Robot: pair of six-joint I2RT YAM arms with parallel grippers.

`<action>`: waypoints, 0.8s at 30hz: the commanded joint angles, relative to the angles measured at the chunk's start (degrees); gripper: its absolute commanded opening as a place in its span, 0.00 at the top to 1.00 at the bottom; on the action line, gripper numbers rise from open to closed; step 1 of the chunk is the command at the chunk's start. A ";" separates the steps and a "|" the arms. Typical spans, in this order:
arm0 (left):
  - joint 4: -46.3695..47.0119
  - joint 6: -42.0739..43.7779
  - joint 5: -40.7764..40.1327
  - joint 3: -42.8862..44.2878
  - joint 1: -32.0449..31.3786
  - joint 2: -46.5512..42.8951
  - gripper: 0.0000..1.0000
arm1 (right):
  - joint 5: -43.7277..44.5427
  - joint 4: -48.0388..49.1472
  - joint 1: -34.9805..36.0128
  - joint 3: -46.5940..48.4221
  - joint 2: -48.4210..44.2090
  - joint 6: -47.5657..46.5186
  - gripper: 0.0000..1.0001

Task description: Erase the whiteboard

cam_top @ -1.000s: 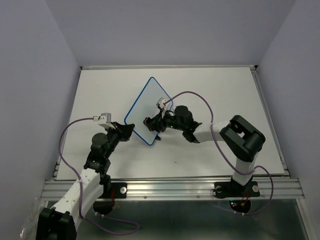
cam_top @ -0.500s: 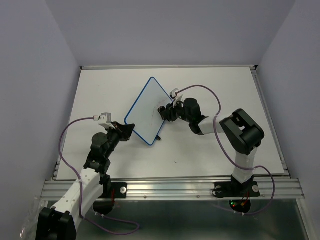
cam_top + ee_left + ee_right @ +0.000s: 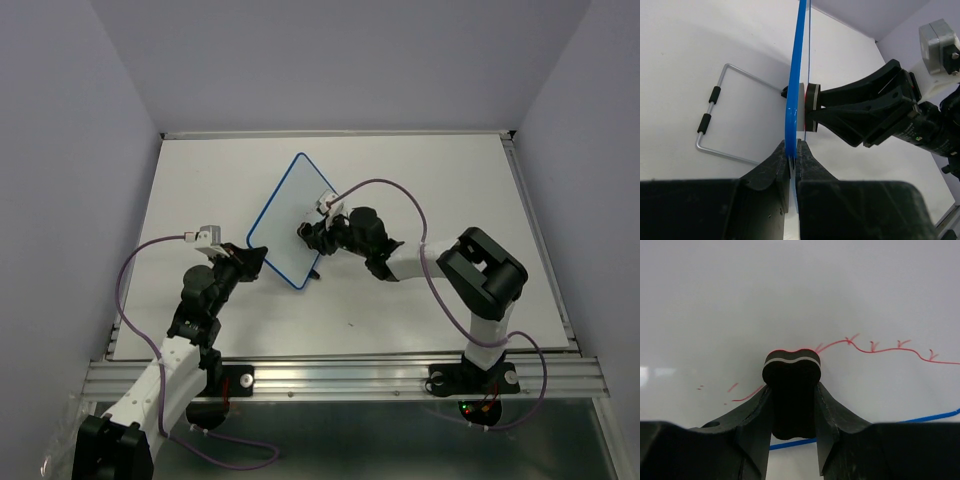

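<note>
Pressing the eraser, clamped in the right gripper, flat on the whiteboard standing at the table centre with the left gripper pinching its frame, sweep toward 3 o'clock along the red line.

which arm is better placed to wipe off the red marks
Right. The right tool grips the eraser against the whiteboard beside the red line; the left tool is clamped on the board's edge.

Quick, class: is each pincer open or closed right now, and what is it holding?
Left pincer: closed on the whiteboard, at its blue edge.
Right pincer: closed on an eraser pressed against the whiteboard.
</note>
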 commanded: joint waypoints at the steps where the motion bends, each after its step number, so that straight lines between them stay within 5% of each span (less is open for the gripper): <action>1: -3.61 1.38 3.28 0.97 -0.87 1.09 1.00 | -11.12 -0.58 10.03 -0.39 -0.52 1.21 0.99; 12: -3.61 1.38 3.19 1.06 -0.87 1.44 1.00 | -16.83 1.35 12.41 -1.53 -0.25 1.12 0.99; 24: -3.78 1.29 3.27 0.80 -0.87 0.47 1.00 | -8.04 6.27 5.91 -6.10 1.59 8.76 0.99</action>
